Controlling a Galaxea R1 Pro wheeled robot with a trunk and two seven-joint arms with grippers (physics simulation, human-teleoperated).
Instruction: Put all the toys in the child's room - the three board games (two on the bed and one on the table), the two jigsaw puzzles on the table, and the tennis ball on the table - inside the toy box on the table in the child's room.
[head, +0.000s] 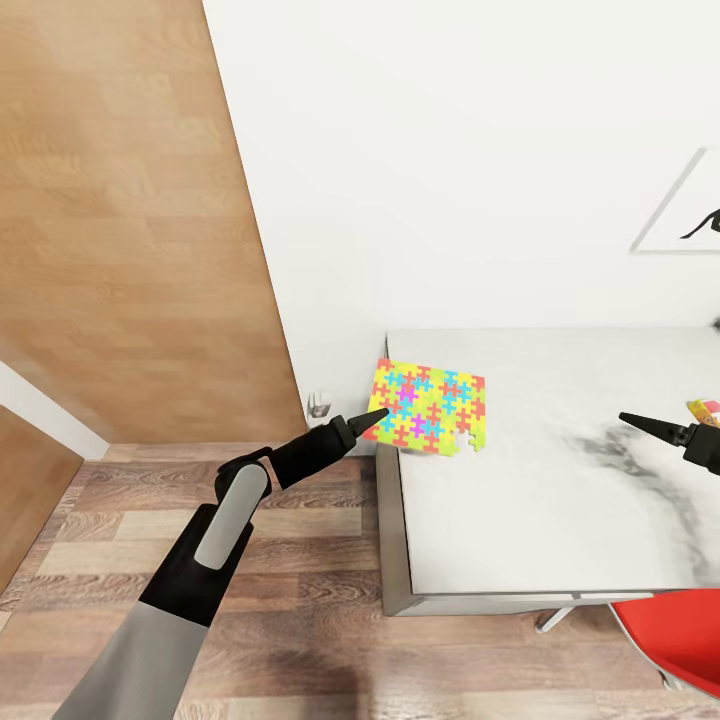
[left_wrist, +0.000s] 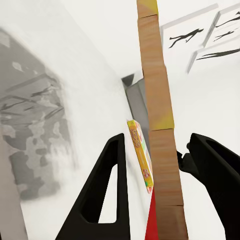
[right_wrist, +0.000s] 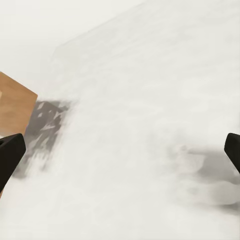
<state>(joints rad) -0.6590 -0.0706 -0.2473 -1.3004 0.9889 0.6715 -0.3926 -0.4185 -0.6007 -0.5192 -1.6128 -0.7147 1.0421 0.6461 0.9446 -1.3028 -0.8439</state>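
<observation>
A jigsaw puzzle (head: 432, 405), a thin square of yellow, pink, green and blue pieces, lies at the far left corner of the pale grey table (head: 520, 530), with its left edge out over the table's side. My left gripper (head: 376, 414) is at that overhanging edge. In the left wrist view its fingers (left_wrist: 107, 190) are partly closed, and a thin yellow and pink printed edge (left_wrist: 140, 156) shows between them. My right gripper (head: 630, 420) hovers open over the table's right part, beside a yellow and red thing (head: 703, 410) cut off by the frame. Its fingertips (right_wrist: 10, 155) frame bare tabletop.
A red chair (head: 672, 640) is tucked at the table's near right. The white wall behind carries a framed picture (head: 690, 215) and a socket (head: 318, 404) low by the table's corner. Wooden floor (head: 300, 600) lies to the table's left.
</observation>
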